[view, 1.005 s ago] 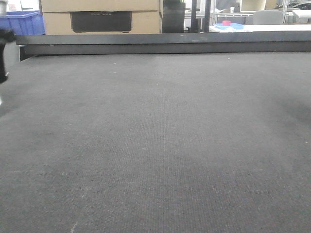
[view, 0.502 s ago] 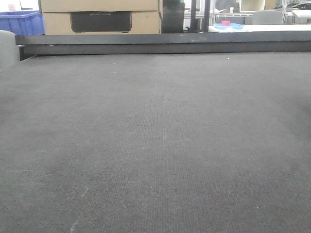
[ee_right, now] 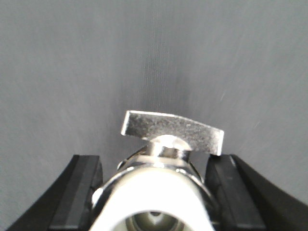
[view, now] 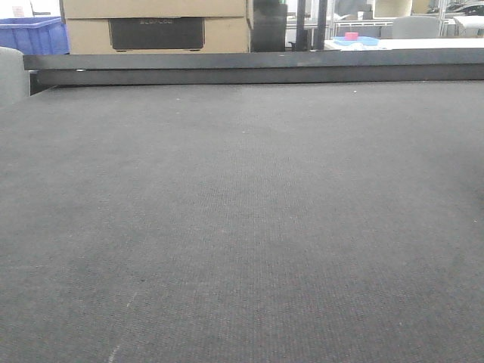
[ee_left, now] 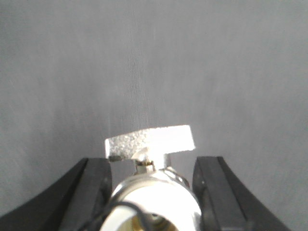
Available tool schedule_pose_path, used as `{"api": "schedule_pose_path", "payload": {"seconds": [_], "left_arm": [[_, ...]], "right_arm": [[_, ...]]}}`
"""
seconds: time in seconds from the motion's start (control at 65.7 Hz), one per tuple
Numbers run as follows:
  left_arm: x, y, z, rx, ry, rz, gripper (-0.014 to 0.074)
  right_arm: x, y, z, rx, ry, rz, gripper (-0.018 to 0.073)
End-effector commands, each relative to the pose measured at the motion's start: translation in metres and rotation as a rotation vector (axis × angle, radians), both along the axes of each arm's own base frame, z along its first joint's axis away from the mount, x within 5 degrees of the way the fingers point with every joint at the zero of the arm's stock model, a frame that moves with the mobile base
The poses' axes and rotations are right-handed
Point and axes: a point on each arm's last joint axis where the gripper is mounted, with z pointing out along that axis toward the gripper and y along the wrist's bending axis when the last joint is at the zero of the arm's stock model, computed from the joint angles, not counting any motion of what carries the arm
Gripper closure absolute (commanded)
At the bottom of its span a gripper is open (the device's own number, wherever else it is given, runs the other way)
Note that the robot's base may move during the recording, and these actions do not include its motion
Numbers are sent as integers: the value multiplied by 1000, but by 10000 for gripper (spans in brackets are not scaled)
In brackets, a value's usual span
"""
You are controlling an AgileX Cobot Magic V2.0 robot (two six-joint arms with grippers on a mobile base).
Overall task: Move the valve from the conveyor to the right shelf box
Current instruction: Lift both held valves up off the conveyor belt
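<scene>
The conveyor is a wide dark grey felt belt with a dark metal rail at its far edge; no valve lies on it in the front view, and neither gripper shows there. In the left wrist view my left gripper is shut on a silver valve with a white cap and a flat silver handle, held above the belt. In the right wrist view my right gripper is shut on a second such valve, whose handle points forward. The right shelf is out of view.
Behind the rail stand cardboard boxes, a blue bin at the far left and a white table with a pink item at the far right. A grey object sits at the left edge.
A dark arm part at the front view's left edge two seconds ago has left the view, uncovering the grey object. The belt looks the same.
</scene>
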Motion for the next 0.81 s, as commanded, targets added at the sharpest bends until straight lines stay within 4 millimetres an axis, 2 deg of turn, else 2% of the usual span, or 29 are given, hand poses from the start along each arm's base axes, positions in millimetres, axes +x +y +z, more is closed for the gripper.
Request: {"api": "schedule_pose_path", "payload": {"seconds": [0.0, 0.228, 0.411, 0.594, 0.792], "left_arm": [[-17, -1, 20, -13, -156, 1, 708], [-54, 0, 50, -9, -412, 3, 708], [-75, 0, 61, -8, -511, 4, 708], [-78, 0, 63, -8, -530, 4, 708], [-78, 0, 63, -8, -530, 4, 708]], "right_arm": [[-18, -1, 27, -7, -190, -16, 711], [-58, 0, 69, -14, -459, -28, 711], [-79, 1, 91, -10, -578, -29, 711], [-88, 1, 107, -7, -633, -26, 711], [-88, 1, 109, -5, -644, -27, 711]]}}
